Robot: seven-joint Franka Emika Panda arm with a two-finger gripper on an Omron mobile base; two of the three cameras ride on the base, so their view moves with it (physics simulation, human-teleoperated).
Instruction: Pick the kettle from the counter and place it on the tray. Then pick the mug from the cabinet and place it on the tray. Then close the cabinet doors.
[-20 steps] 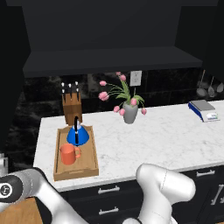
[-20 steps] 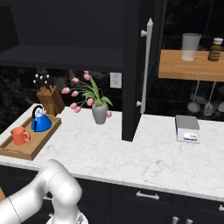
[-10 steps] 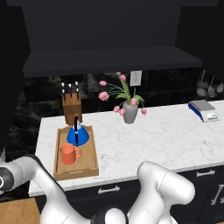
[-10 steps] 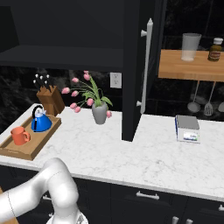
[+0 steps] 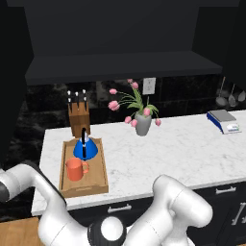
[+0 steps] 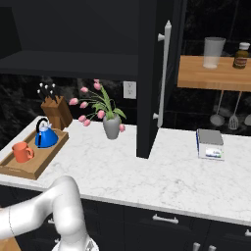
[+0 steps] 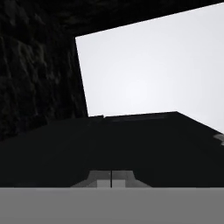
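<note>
White arm: elbow bends low at front of both base views, reaching off to the left side.
Gripper [image 7: 111, 178]: hand view is dark; two tips seem pressed together w/ nothing between, but too dim, so I cannot tell for sure if closed.
Tray [image 5: 98, 178]: light-brown wood, on left part of the counter [image 5: 192, 153], long side going front to back.
Mug [image 5: 75, 169]: orange-red, upright in the tray's near half, handle to the right. Seen also at [image 6: 21, 152].
Kettle [image 5: 85, 148]: blue, upright in the tray's far half, just behind mug, not touching it as far as I see.
Knife block [image 5: 78, 117]: just behind the tray, near the wall.
Vase [image 5: 143, 123]: grey, w/ pink flowers, mid counter, well apart from tray.
Scale [image 6: 210, 144]: right end of counter.
Cabinet door [image 6: 154, 73]: right one stands open, edge toward camera, silver bar handle [image 6: 163, 73] visible. Shelf inside looks bare.
Progress: kettle done, mug done. Left: closing both doors; judging by the arm, prob. left door first.
</note>
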